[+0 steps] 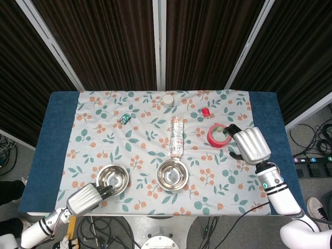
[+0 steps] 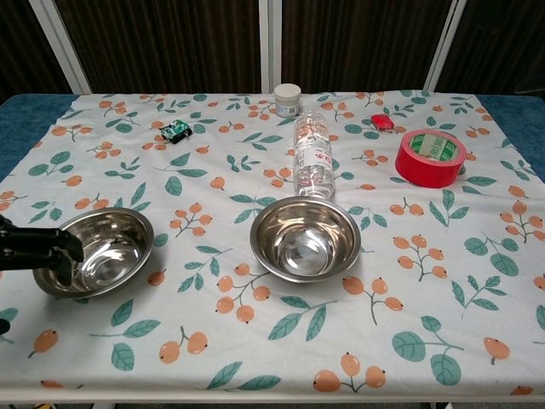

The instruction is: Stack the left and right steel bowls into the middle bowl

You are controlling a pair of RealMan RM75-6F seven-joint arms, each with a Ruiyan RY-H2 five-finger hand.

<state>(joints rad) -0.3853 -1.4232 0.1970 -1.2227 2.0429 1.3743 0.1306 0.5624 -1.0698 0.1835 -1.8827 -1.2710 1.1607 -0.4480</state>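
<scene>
Two steel bowls stand on the floral cloth. The left bowl (image 1: 112, 178) (image 2: 94, 251) sits near the front edge, and the middle bowl (image 1: 173, 175) (image 2: 305, 239) stands upright to its right. My left hand (image 1: 88, 199) (image 2: 38, 249) reaches in from the front left, with its dark fingers (image 2: 61, 247) lying over the left bowl's near rim. Whether they grip the rim I cannot tell. My right hand (image 1: 250, 145) hovers at the right, just right of the red tape roll (image 1: 218, 135), holding nothing with its fingers apart. The chest view does not show it.
A clear plastic bottle (image 1: 177, 137) (image 2: 313, 153) lies just behind the middle bowl. A white jar (image 1: 168, 99) (image 2: 288, 100), a small green toy car (image 1: 124, 119) (image 2: 175, 130) and a small red object (image 1: 205, 111) (image 2: 382, 122) sit further back. The red tape roll (image 2: 430, 158) lies at the right.
</scene>
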